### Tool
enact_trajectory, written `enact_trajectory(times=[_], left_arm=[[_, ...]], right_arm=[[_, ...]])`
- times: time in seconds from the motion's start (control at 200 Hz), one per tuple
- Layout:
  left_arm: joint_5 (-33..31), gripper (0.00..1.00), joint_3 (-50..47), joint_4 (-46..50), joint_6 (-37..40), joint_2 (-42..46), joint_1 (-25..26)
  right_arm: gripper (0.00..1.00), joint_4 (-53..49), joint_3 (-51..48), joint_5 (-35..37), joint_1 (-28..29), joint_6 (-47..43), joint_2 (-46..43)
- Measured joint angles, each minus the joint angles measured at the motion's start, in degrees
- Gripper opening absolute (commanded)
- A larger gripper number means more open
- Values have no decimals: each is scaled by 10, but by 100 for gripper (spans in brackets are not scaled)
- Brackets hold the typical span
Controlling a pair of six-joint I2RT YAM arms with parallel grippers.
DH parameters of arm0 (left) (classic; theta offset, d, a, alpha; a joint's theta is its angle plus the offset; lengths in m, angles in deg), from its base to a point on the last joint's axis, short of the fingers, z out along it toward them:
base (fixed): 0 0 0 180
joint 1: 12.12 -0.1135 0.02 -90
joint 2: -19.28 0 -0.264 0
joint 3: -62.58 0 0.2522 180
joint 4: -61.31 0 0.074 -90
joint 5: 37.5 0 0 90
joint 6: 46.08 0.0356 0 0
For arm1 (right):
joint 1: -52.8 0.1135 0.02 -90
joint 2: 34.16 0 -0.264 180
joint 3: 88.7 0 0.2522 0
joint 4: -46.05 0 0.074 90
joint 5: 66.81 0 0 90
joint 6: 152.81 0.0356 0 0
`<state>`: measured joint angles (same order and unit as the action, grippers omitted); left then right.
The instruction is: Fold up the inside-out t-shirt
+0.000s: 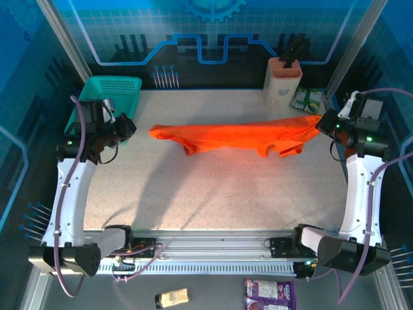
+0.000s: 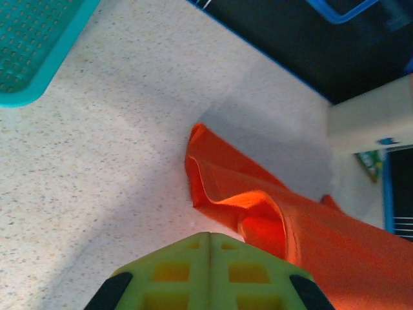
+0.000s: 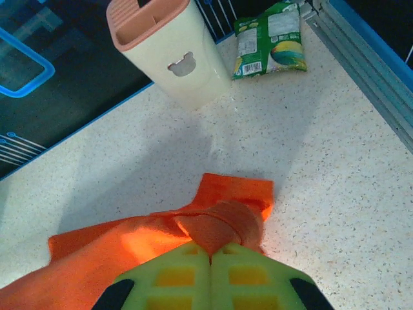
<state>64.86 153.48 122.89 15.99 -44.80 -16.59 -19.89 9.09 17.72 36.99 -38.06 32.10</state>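
Ahead of the left pincer (image 1: 131, 126), off to its left, a teal mesh basket (image 1: 115, 80) sits at the far corner of the desk (image 1: 219, 190). Its perforated floor and low walls are in view.

Ahead of the right pincer (image 1: 321, 123), slightly to its left, a cream holder (image 1: 284, 82) stands upright. Dark handles (image 1: 294, 50) stick out of its top; what they belong to cannot be told. A green snack packet (image 3: 271, 39) lies flat just right of the holder.

T-shirt (image 1: 239, 137): bright orange, drawn into a long bunched band between the two pincers, across the far half of the desk.
- Right end: lifted off the desk and gathered into the right pincer. The wrist view shows both yellow-green fingers closed on a wad of orange cloth at their tips.
- Left end: is up in the air just ahead of the left pincer, a curled fold nearest to it.

Left pincer: fingers pressed together pad to pad. The orange fold lies just in front of the tips, to their right. Whether it touches them cannot be told; from above, a short gap shows.

Arms:
- Left arm (image 1: 70, 187): runs from its near-edge base up the left side of the desk, wrist turned inward.
- Right arm (image 1: 358, 194): mirrors it up the right side. The pincers face each other along the shirt.
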Motion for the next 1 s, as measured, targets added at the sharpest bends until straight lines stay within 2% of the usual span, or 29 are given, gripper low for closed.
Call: enact_trajectory(times=[0.16, 0.28, 0.35, 0.39, 0.55, 0.725, 0.996], left_arm=[[62, 0, -26, -18, -4, 0, -11], [85, 0, -49, -39, -5, -57, -4], [83, 0, -60, -48, -5, -101, 17], [82, 0, -66, -52, -4, -124, 38], [54, 19, -108, -80, -13, -169, 159], [14, 27, -139, -106, -44, -212, 297], [-38, 41, -153, -135, -103, -325, 410]], right_arm=[[0, 8, -13, -45, -3, 7, 4], [0, 24, -43, -64, 14, 12, 43], [0, 39, -62, -58, 33, 13, 85], [0, 46, -74, -50, 43, 13, 106], [1, 65, -116, 5, 59, 13, 147], [1, 88, -133, 64, 60, 11, 151], [1, 109, -181, 71, 60, 11, 151]])
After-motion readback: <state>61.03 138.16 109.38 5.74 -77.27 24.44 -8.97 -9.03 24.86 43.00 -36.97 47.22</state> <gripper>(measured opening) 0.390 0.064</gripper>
